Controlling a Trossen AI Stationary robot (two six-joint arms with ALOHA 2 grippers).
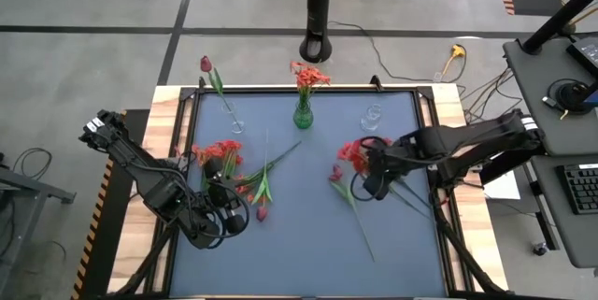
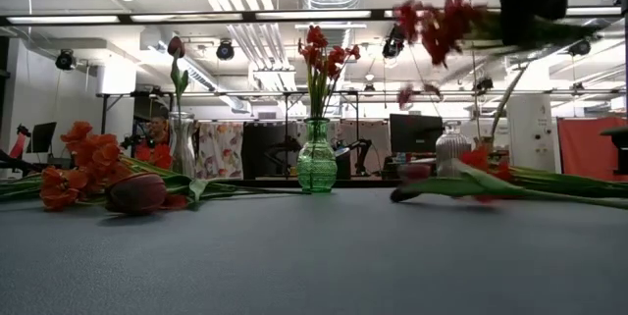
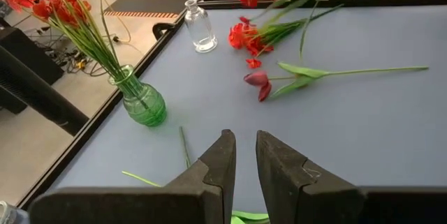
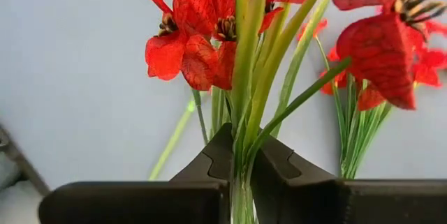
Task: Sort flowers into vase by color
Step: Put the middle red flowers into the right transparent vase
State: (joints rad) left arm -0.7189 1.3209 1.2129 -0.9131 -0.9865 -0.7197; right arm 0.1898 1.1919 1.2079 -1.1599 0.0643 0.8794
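Observation:
A green vase (image 1: pixel 303 117) at the table's far middle holds red flowers (image 1: pixel 309 78). A clear vase (image 1: pixel 232 121) at the far left holds one maroon tulip (image 1: pixel 206 64). A second clear vase (image 1: pixel 371 119) stands at the far right. Loose red flowers and a tulip (image 1: pixel 224 158) lie on the mat at the left, with my left gripper (image 1: pixel 224 208) shut above them, holding nothing. More flowers (image 3: pixel 249 38) and a tulip (image 3: pixel 258 81) lie at the right. My right gripper (image 1: pixel 372 164) is raised and shut on a red flower cluster (image 2: pixel 437 19). My right gripper pinches a bundle of several thin green stems (image 4: pixel 244 151) between its two fingers, close behind the red blooms (image 4: pixel 192 42). The fingers slant steeply down from above and lie across the stems. The bloom end is lifted high off the mat, and a long stem (image 2: pixel 502 109) droops toward the table.
The middle and near part of the blue mat (image 1: pixel 308 244) is bare. One long tulip stem (image 1: pixel 360 225) runs toward the near edge. A raised black border (image 1: pixel 168 104) frames the mat. A dark pole (image 1: pixel 320 20) stands beyond the far edge.

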